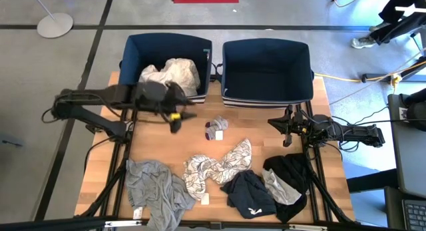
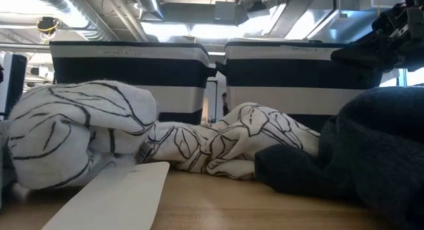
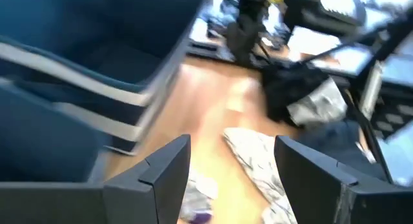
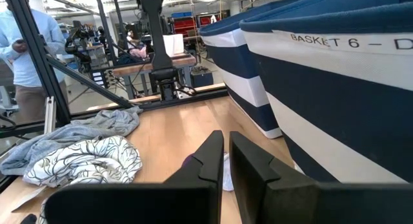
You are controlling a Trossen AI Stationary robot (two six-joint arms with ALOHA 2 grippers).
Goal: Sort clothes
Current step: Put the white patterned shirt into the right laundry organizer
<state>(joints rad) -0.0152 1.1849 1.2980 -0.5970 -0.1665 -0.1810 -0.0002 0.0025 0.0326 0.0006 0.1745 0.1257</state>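
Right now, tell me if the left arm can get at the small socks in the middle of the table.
Probably yes: the left pincer hangs open beside the socks, with bare table between them.

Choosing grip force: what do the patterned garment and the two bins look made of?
Patterned garment: soft, matte knit-looking fabric, white with grey leaf lines; it bunches and folds. Bins: navy fabric with white bands, matte; the walls stand up straight, so probably stiffened.
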